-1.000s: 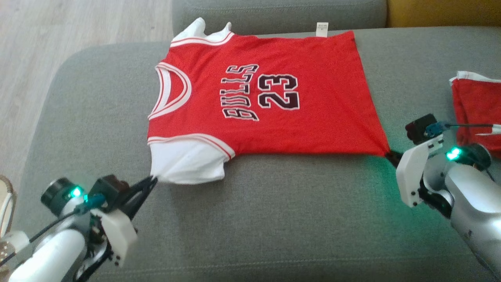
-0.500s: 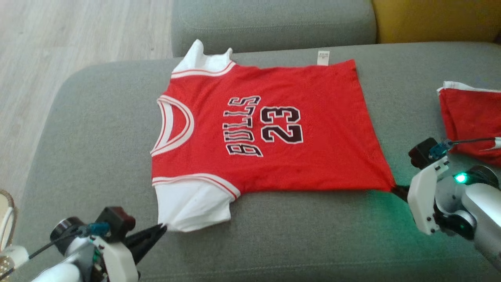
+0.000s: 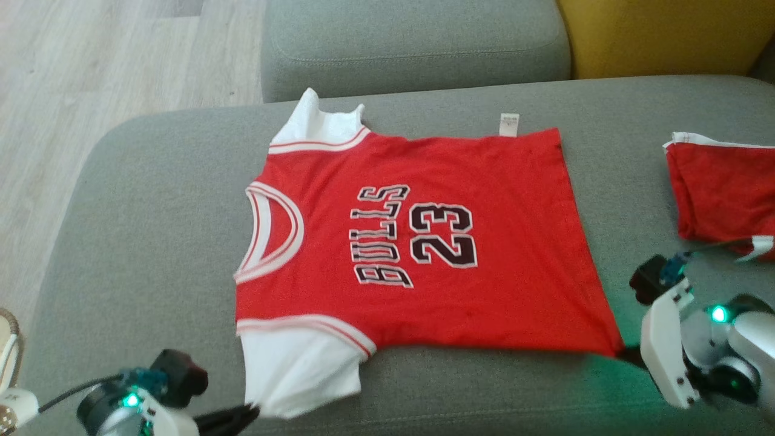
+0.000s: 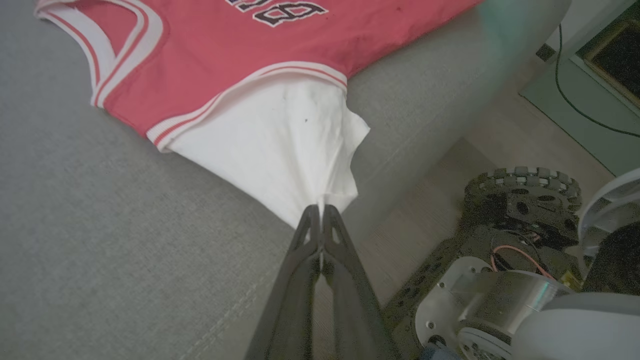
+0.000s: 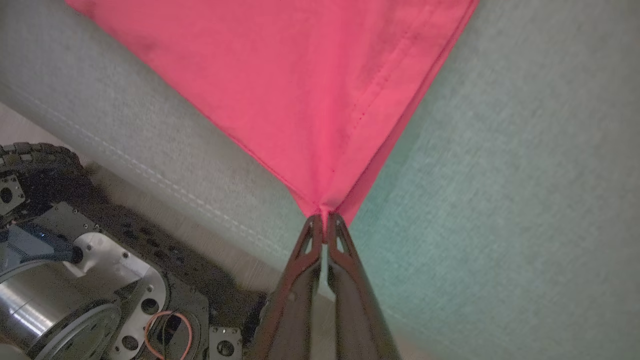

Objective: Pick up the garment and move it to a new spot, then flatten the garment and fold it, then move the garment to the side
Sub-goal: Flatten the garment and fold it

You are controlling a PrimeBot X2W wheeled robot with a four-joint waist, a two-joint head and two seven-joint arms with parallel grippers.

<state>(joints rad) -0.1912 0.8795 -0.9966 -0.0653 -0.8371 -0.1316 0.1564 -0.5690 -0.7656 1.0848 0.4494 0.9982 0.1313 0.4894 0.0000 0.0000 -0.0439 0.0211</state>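
The garment (image 3: 424, 242) is a red jersey with white sleeves, "BULLS 23" on its front, lying spread flat on the grey sofa seat (image 3: 145, 230), neck to the left. My left gripper (image 3: 251, 413) is shut on the near white sleeve's tip (image 4: 322, 202) at the lower left. At the lower right my right gripper (image 3: 623, 353) is shut on the near red hem corner (image 5: 324, 207). Both corners are pulled taut toward the sofa's front edge.
A second red cloth (image 3: 720, 194) lies on the seat at the right. A grey back cushion (image 3: 412, 42) and a yellow cushion (image 3: 660, 33) stand behind. Wooden floor (image 3: 91, 60) lies to the left. The robot's wheeled base (image 4: 520, 200) is below the front edge.
Both grippers have drawn the garment toward the sofa's front edge while holding its near corners. The head camera has also shifted, so the whole scene sits lower.
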